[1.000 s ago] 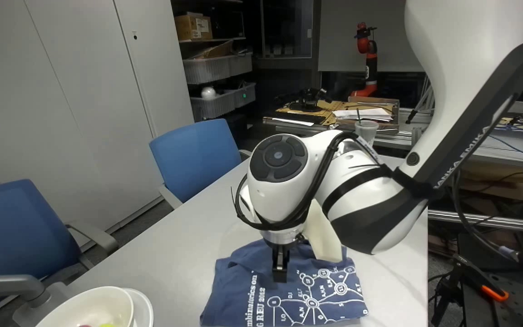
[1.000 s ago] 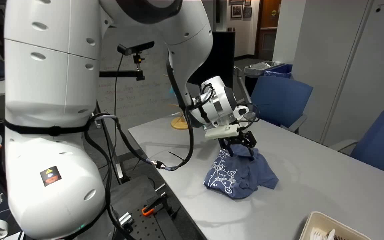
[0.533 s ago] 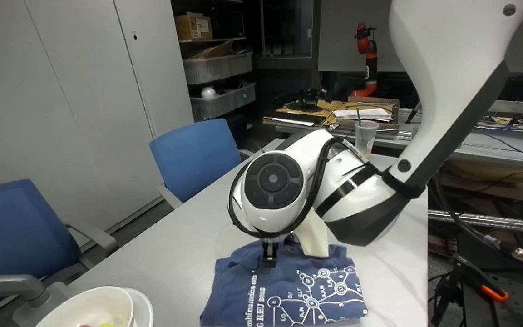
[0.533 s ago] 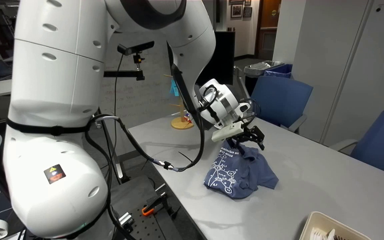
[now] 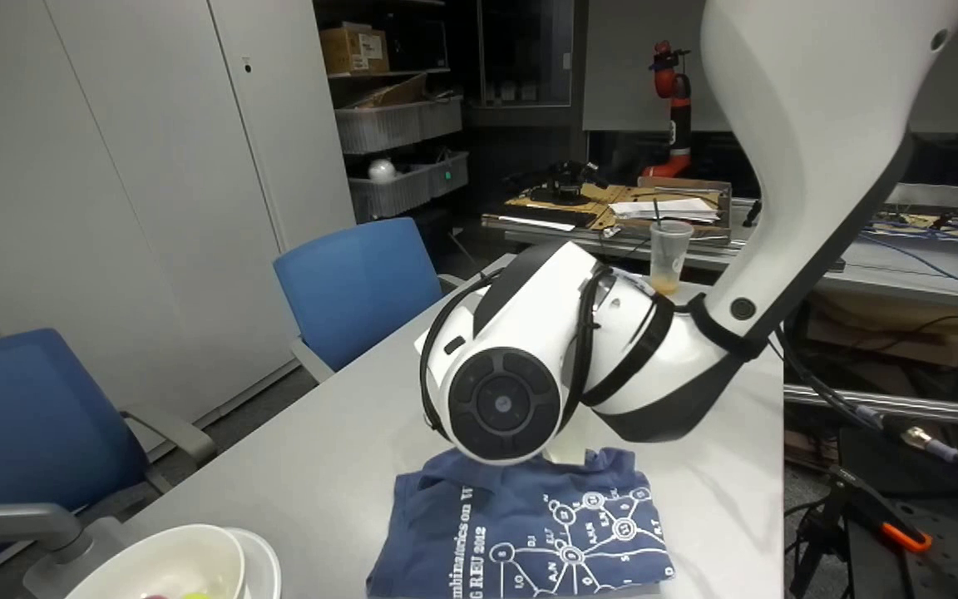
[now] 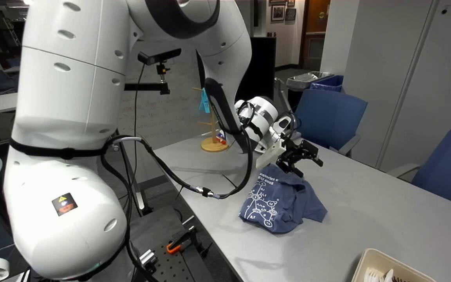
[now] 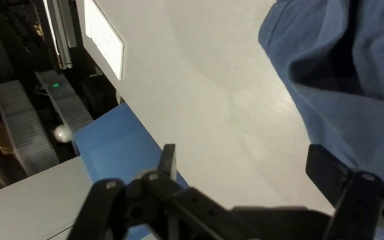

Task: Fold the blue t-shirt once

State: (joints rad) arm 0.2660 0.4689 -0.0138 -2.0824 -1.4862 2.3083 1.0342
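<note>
The navy-blue t-shirt (image 5: 520,541) lies rumpled on the table, white lettering and graphic facing up. It also shows in an exterior view (image 6: 284,203), with bunched folds on one side, and at the right of the wrist view (image 7: 355,116), where a fold stands open. My gripper (image 6: 310,168) is open and empty, tilted sideways at the shirt's far edge. In the wrist view the gripper (image 7: 242,151) has bare table between its fingertips; the right finger overlaps the shirt's edge, and I cannot tell whether it touches. In an exterior view the wrist hides the fingers.
A white bowl (image 5: 213,557) on a plate (image 5: 267,566) stands at the table's near corner. A beige tray (image 6: 366,262) holds cutlery. A wooden stand (image 6: 213,145) and a plastic cup (image 5: 669,258) are at the far end. Blue chairs (image 5: 362,287) line one long edge.
My gripper has tilted from pointing down over the shirt to pointing sideways, outward past its edge. The wrist has turned and now hides the fingers in an exterior view. The t-shirt has not moved.
</note>
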